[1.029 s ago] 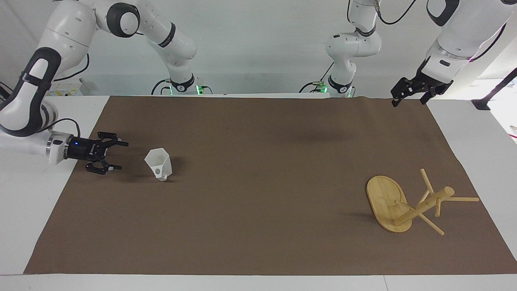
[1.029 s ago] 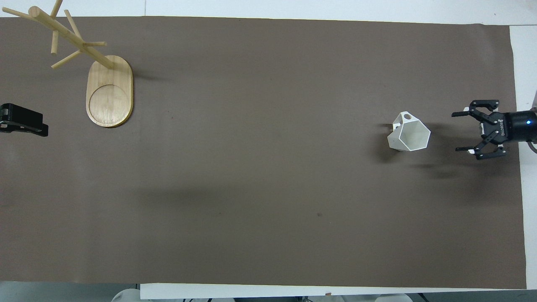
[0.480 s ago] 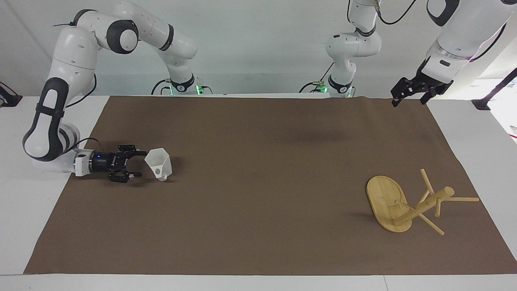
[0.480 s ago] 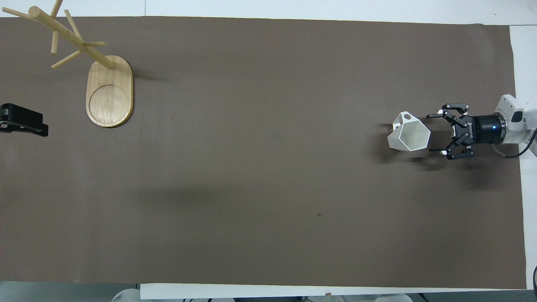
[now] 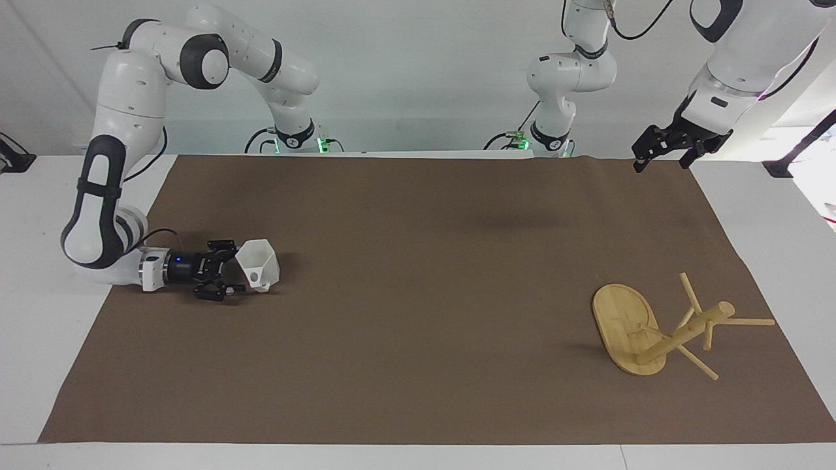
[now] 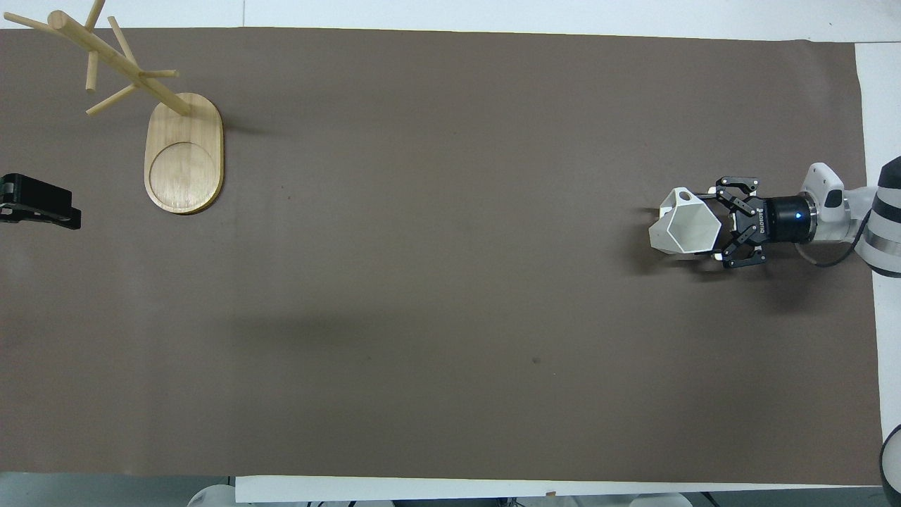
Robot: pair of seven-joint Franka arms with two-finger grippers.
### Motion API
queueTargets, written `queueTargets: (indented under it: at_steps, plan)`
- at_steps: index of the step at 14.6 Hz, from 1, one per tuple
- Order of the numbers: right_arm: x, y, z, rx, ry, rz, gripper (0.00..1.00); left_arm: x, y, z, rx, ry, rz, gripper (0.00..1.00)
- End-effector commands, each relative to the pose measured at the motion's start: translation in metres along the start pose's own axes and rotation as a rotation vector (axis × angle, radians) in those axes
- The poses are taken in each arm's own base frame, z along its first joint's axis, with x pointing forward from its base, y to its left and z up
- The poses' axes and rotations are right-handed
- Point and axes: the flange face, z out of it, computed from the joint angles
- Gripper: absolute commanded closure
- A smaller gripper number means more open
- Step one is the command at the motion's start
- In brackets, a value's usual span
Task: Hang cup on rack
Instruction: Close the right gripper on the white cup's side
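Right gripper (image 5: 230, 274) has slid in along the mat since a second ago; then it hung well short of the cup, now its black fingers (image 6: 707, 196) sit spread on either side of the cup's rim end, not closed on it. Whether they touch the cup walls, cannot tell. Forearm lies low and nearly level over the mat, wrist band black with a small blue light.

Cup (image 5: 258, 264) has not shifted: white, matte, faceted, tipped on its side on the brown mat (image 5: 418, 365) toward the right arm's end of the table. Hexagonal rim faces the gripper, body tapers away from it, small handle with a round hole shows at the narrow end. From overhead the cup (image 6: 685, 228) reads as a clean hexagon with flat panels.

Mat is dull brown, paper-like, faint creases, covering most of the white table (image 5: 39, 313).

Rack (image 5: 653, 329), at the left arm's end, is unchanged: pale bamboo, smooth oval base with a circular groove, round post, thin round pegs branching off (image 6: 134, 77).

Left gripper (image 5: 665, 153) waits up over the mat's corner near its own base, black fingers parted, same as before.
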Motion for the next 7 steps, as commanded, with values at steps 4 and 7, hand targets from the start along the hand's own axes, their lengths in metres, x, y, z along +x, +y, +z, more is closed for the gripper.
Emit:
queueTargets:
  at_steps: [4,7]
  plan:
    - [-0.004,-0.007,0.024,0.003,0.02,-0.056,0.0,-0.003,-0.003,0.0,0.007,-0.009,-0.008,0.0]
    - [-0.004,-0.007,0.026,0.007,0.023,-0.06,0.0,-0.003,-0.003,0.0,0.007,-0.009,-0.008,0.0]
